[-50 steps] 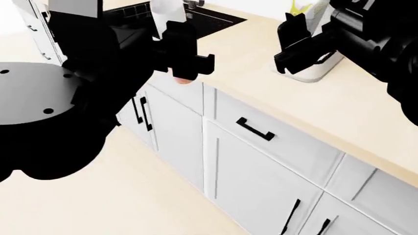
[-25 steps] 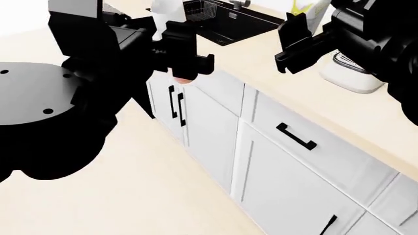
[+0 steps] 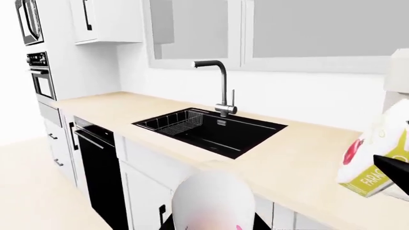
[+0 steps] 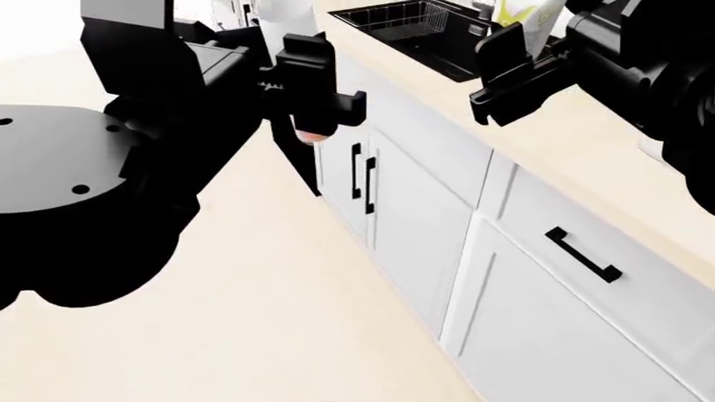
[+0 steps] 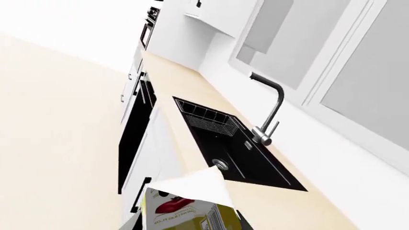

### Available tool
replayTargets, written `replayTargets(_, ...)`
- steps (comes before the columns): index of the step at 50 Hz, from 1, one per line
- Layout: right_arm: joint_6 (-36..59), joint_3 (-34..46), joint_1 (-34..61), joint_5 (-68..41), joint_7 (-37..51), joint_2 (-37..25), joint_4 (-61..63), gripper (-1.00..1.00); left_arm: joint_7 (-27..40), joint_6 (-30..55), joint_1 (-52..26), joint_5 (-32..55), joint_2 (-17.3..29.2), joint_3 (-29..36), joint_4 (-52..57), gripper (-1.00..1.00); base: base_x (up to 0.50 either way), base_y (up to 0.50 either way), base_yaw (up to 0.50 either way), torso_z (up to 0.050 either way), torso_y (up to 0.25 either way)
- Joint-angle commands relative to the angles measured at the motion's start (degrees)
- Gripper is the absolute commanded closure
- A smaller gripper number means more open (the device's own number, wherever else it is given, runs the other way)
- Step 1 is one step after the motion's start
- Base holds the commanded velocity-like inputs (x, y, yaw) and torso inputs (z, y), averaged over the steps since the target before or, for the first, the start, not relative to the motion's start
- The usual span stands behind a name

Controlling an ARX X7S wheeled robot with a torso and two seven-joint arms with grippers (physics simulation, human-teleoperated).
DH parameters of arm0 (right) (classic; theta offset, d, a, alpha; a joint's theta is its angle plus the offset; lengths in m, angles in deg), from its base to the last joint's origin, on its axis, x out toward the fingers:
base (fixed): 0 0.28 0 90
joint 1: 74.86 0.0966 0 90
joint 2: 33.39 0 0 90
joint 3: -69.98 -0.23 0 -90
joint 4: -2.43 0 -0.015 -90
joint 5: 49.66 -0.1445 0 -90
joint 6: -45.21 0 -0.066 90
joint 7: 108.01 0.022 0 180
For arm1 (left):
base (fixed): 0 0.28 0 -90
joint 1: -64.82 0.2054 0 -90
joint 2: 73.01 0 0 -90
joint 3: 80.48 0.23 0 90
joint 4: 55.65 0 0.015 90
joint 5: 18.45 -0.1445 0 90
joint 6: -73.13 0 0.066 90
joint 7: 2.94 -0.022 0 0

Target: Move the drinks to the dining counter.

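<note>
1. The left gripper (image 4: 307,92) is clamped on a slim white bottle (image 4: 286,23), held upright above the pale floor (image 4: 280,318) in front of the white cabinets (image 4: 424,226); a pink patch shows at the bottle's lower end between the jaws.
2. From the left wrist camera the bottle's rounded white top (image 3: 213,199) fills the near edge, with a touch of pink on it; what is inside cannot be seen.
3. The right gripper (image 4: 508,71) is closed around a white and yellow-green carton (image 4: 525,17), carried over the wood worktop (image 4: 581,151).
4. The right wrist camera shows the carton's folded white top and a red fruit print on its yellow-green side (image 5: 185,206). The carton is shut, so its contents stay hidden.
5. The carton also shows at the edge of the left wrist view (image 3: 377,163), red print and lettering on its side.
6. A black sink (image 3: 211,129) is set into the worktop, with a wire basket (image 3: 176,122) in one end and a dark tap (image 3: 221,86) behind it.
7. The basket looks bare, as far as I can tell.
8. A black dishwasher front (image 3: 99,167) sits under the worktop beside the sink cabinets.
</note>
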Motion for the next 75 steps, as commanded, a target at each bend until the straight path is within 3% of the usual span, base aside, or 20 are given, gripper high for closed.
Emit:
replayTargets(1,0.5,-0.6,0.7,1.8,-0.1,0.0,-0.1,1.0,0.3,-0.5,-0.5,-0.4,0.0,-0.6,-0.1,1.0,0.0,0.0,0.5,0.0,0.01)
replayTargets(75,0.0,0.1,1.0,1.9,0.0,-0.1,-0.1,1.0,0.1,-0.9,-0.5,-0.6,0.2,0.0,0.1,1.0,0.0,0.0,0.5,0.001,0.001)
